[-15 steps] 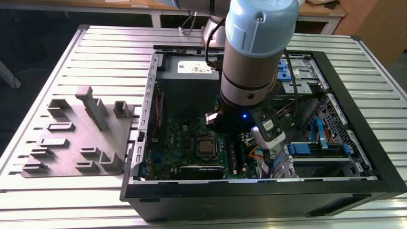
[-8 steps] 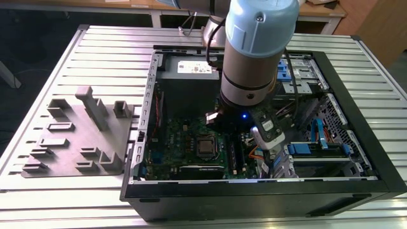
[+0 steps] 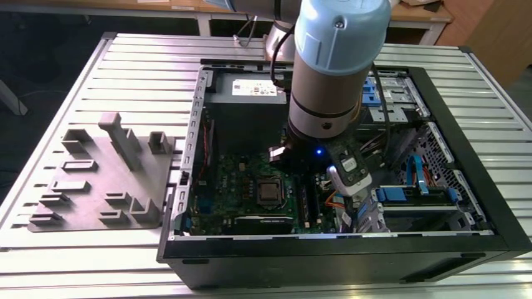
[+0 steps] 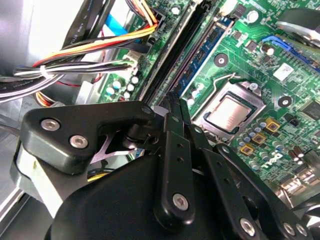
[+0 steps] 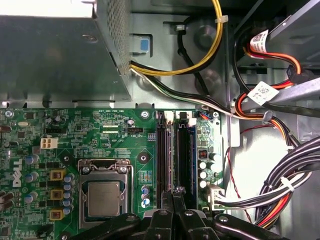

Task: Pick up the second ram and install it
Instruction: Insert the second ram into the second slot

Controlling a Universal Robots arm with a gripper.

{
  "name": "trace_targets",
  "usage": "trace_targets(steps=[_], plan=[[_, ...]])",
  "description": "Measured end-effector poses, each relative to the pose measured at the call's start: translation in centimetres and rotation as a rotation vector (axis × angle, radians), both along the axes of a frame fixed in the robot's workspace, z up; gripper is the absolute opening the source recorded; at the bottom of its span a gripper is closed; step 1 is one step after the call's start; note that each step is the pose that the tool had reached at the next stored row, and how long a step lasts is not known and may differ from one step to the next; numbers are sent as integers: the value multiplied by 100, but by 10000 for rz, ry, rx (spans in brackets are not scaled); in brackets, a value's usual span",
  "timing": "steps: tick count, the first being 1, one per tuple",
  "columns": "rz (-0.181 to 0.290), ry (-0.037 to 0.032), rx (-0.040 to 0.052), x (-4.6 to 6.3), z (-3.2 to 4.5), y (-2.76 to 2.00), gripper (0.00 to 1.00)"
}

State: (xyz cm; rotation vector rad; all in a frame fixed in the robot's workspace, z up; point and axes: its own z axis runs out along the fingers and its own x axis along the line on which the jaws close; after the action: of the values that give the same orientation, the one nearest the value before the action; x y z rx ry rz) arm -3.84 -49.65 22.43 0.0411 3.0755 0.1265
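Gripper [image 5: 175, 192] fingers together over second ram [image 5: 182, 155], long axis along motherboard [image 5: 125, 135] slot beside processor [image 5: 104, 198]

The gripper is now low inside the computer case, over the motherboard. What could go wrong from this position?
1. The gripper sits right at the memory slots; pressing slightly out of line could strain a slot or the motherboard.
2. The cable bundle runs close beside the slots and might snag the arm when it moves.
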Motion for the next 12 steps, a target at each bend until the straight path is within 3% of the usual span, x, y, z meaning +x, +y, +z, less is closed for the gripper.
trace_targets(steps=[12], plan=[[-41, 0, 2, 0, -23, 0, 8]])
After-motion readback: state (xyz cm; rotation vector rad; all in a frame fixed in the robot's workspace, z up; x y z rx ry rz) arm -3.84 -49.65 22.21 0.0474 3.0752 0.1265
